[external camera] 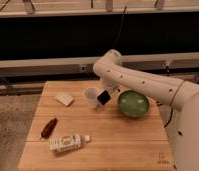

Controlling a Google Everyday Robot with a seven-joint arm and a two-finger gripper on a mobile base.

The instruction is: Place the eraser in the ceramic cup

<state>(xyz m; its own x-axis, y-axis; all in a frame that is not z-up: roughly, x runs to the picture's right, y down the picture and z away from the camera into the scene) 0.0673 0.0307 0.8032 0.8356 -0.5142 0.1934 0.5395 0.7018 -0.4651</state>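
Observation:
The white ceramic cup (91, 96) stands upright near the back middle of the wooden table (118, 145). Right beside it, at its right side, hangs the black eraser (103, 98), tilted and held off the table. My gripper (108, 93) is shut on the eraser, coming down from the white arm (143, 82) that reaches in from the right. The eraser's lower left corner is next to the cup's rim; I cannot tell whether they touch.
A green bowl (132, 103) sits just right of the gripper. A small white block (64, 99) lies left of the cup. A brown wrapped item (49, 127) and a lying white bottle (69, 143) rest at the front left.

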